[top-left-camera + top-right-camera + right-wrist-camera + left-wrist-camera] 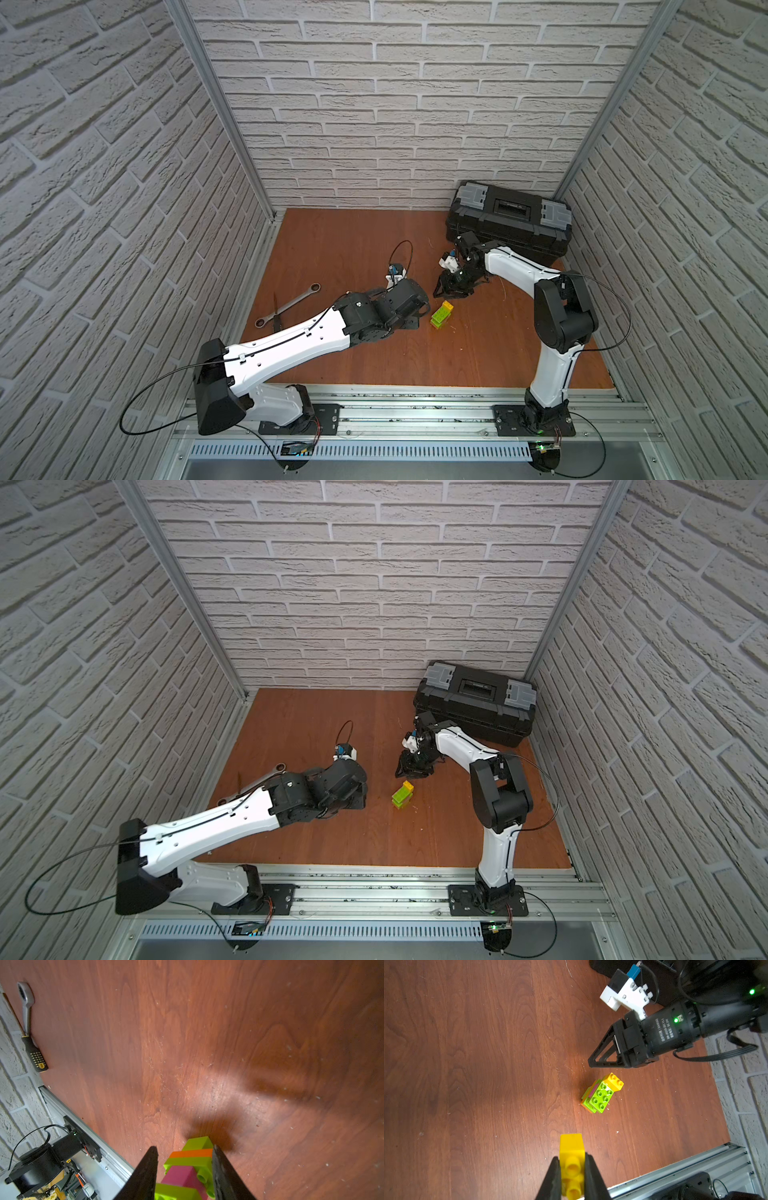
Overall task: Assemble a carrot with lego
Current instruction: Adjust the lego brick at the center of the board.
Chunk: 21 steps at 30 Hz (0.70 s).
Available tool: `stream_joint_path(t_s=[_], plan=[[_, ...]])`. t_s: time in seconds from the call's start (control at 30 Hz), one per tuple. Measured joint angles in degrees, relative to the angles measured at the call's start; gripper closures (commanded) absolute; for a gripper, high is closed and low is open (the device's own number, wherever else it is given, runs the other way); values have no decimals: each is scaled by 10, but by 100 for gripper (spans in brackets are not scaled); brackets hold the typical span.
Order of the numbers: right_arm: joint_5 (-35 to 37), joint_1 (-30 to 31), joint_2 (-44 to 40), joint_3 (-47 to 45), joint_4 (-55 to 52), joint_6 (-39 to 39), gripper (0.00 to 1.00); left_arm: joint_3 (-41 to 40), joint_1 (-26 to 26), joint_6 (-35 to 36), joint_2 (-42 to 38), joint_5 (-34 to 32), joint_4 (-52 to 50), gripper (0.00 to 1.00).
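While toolbox (515, 230) closed, carrot (441, 314) outside

Wrench (289, 304) lies across screwdriver (277, 322); black toolbox (509, 218) well apart, back corner.

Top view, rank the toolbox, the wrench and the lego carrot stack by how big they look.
1. toolbox, by far the largest.
2. wrench, longer than the stack, though thin.
3. carrot stack, shortest but chunkier, so by area those two look close.

Both top views: high, front, down onto whole table (353, 249); wrist views: close, low, share carrot (601, 1094).
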Motion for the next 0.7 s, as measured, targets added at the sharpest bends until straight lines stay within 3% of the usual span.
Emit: stream_joint_path(t_s=[0.53,0.7], plan=[[65,0,-26,-96,30,48,61,0,1,-11,0,0,0,100],[86,0,-46,-97,31,54,46,0,6,-10,0,1,0,100]])
